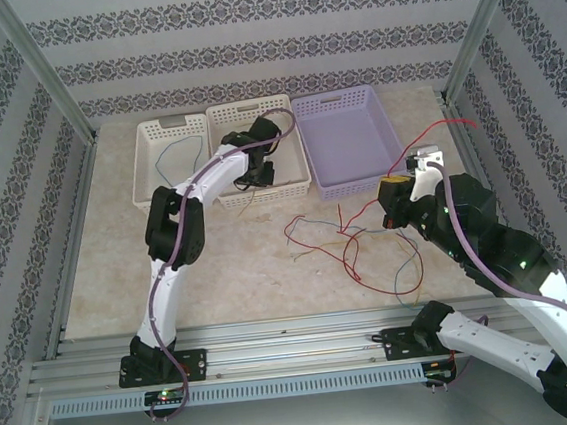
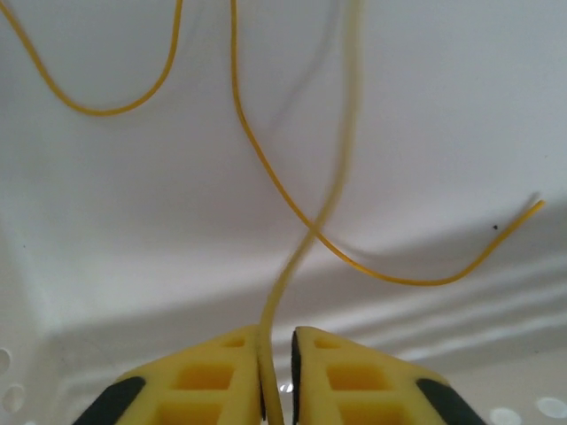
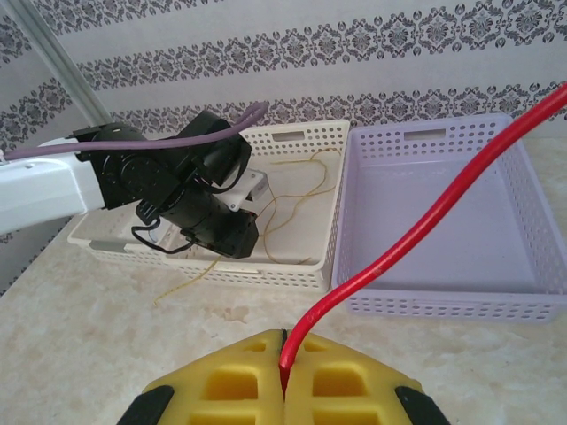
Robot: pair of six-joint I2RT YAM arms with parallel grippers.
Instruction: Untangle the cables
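Left gripper (image 2: 276,329): down inside the middle white basket (image 1: 253,105), pads drawn nearly together on a yellow wire (image 2: 345,133) rising from between them; reads as a pinch.
Right gripper (image 3: 285,335): raised near the front right corner of the lilac basket (image 3: 434,133), pads pressed together on a red wire (image 3: 416,235) arcing up and off to the right.
Left white basket (image 1: 169,123): one blue wire (image 1: 160,154) lying loose inside, apart from all others.
Middle white basket: yellow loops on the floor; one strand trailing over the front wall onto the table (image 1: 249,266).
Lilac basket: no wire made out inside.
Tangle (image 1: 351,236): red, blue and paler strands crossed on the table just in front of the lilac basket, between the two arms. Link between the held red wire and this knot: cannot tell.
Done, as judged: partly sorted by colour, with blue in one basket and yellow in the next.
Left, as judged: most of the work. Red not yet in any basket, further blue strands in the knot, trailing yellow end to be brought in.
Risk: a pull on the red wire dragging the whole knot along instead of freeing one strand.
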